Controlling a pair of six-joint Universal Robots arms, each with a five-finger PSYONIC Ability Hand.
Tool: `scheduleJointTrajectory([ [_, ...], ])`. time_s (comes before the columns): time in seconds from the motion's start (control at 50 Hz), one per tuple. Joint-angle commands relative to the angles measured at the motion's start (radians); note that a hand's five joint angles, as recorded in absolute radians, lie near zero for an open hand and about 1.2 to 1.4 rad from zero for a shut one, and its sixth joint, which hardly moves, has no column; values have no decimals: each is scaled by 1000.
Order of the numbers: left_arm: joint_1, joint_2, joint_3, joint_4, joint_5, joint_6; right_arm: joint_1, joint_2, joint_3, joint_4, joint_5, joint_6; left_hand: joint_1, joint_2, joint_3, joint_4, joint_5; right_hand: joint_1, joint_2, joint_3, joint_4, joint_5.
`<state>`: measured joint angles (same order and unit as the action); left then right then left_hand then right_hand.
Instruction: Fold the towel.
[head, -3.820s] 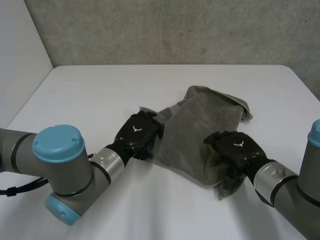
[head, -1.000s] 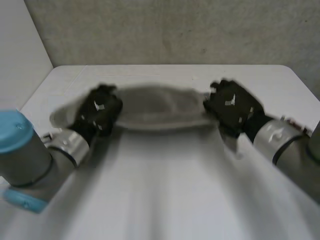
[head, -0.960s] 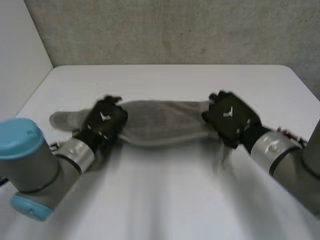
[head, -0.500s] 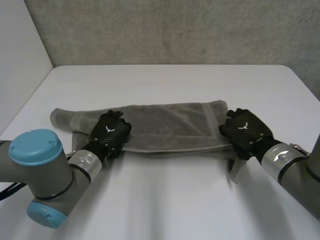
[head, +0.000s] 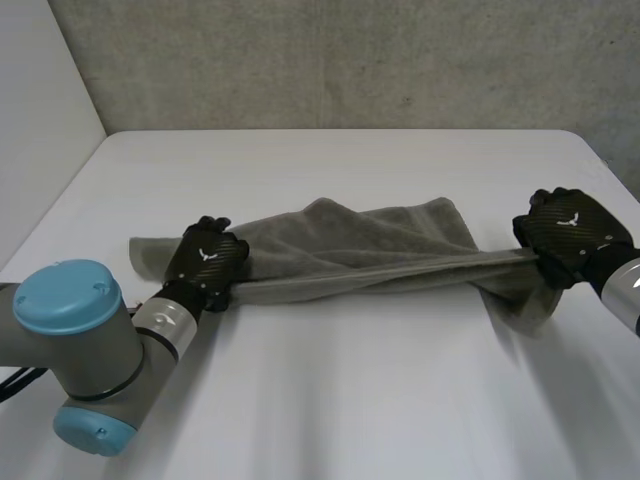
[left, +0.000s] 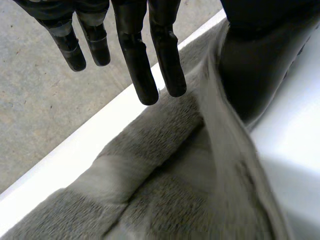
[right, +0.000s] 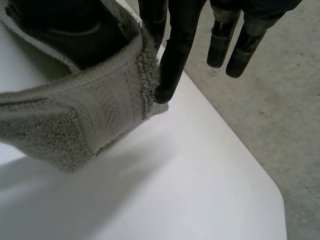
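Grey towel lies stretched crosswise over the middle of the white table, bunched into a long, narrow band. Its left end sits flat on the table, poking out just past the left hand. That hand, at the end of the left arm, rests on the towel close to this end, at the near edge. In the left wrist view the fingers reach out straight above the cloth, and the towel's edge rises between them and the thumb, with the hand open around it.

From there the near edge runs in a straight, drawn line towards the right. Behind it the cloth rumples, with a soft hump near the middle.

At the table's right side the right hand has the towel's other end. In the right wrist view the hem wraps between the thumb and one finger, which nip it. The other fingers are straight and apart from the cloth. A loose flap hangs down below this hand, and whether it touches the table is not clear.
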<state>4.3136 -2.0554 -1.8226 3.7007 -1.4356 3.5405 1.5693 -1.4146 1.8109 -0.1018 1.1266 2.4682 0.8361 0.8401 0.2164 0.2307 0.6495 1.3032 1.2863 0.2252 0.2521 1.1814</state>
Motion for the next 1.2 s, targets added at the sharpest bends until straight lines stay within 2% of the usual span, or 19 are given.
scheduleJointTrajectory([
  [0.02,18,8,-15,-7,0,0,-26,3,-7,25,-51,0,73,69,-42,-56,85,93,110,-51,-78,40],
  [0.04,20,12,-15,-8,0,0,-26,6,-5,39,-60,0,195,191,-42,-56,207,93,110,-51,-78,40],
  [0.06,21,24,-18,-14,0,1,-28,8,-7,54,-62,0,449,445,-42,-56,461,93,110,-51,-78,40],
  [0.08,24,38,-21,-21,0,2,-29,10,-7,65,-65,0,559,555,-42,-56,571,93,110,-51,-78,40],
  [0.22,49,107,-27,-86,6,24,-25,34,4,68,-68,15,560,556,-42,-56,572,38,55,-51,-78,-14],
  [0.26,52,120,-29,-100,6,31,-23,60,8,60,-59,67,560,556,-42,-56,572,-429,-412,-51,-78,-482],
  [0.28,55,130,-29,-114,6,34,-23,60,8,60,-59,67,560,556,-42,-56,572,-431,-415,-51,-78,-484],
  [0.3,61,141,-29,-123,7,35,-26,75,8,56,-57,110,560,556,-42,-56,572,-545,-528,-51,-78,-598],
  [0.48,123,159,-34,-142,14,35,-31,151,16,-33,-30,325,560,556,-42,-56,572,-590,-573,-51,-78,-643],
  [0.62,172,161,-20,-146,14,34,-32,166,24,-49,50,331,560,556,-42,-56,572,-593,-576,-51,-78,-646],
  [0.82,205,166,-1,-150,14,31,-52,158,90,-49,61,328,560,556,-42,-56,572,-558,-541,-51,-78,-610],
  [0.84,210,166,-1,-150,14,28,-61,151,99,-49,56,327,560,556,-42,-56,572,-453,-436,-51,-78,-506],
  [0.86,210,166,-1,-151,14,28,-67,146,103,-49,48,325,560,556,-42,-56,572,-254,-237,-51,-78,-307],
  [0.88,210,166,-1,-151,14,28,-68,146,104,-49,48,325,560,556,-42,-56,572,-252,-235,-51,-78,-305],
  [0.92,210,166,-3,-151,15,29,-71,134,102,-41,27,322,560,556,-42,-56,572,63,80,-51,-78,10],
  [1.04,205,213,-17,-200,17,26,-87,63,76,8,-8,291,560,556,-42,-56,572,93,110,-51,-78,40],
  [1.14,210,307,-24,-254,38,23,-141,-90,24,161,-111,204,560,556,-42,-56,572,93,110,-51,-78,40],
  [1.2,213,380,-21,-298,78,6,-141,-122,4,200,-140,192,560,556,-42,-56,572,93,110,-51,-78,40],
])
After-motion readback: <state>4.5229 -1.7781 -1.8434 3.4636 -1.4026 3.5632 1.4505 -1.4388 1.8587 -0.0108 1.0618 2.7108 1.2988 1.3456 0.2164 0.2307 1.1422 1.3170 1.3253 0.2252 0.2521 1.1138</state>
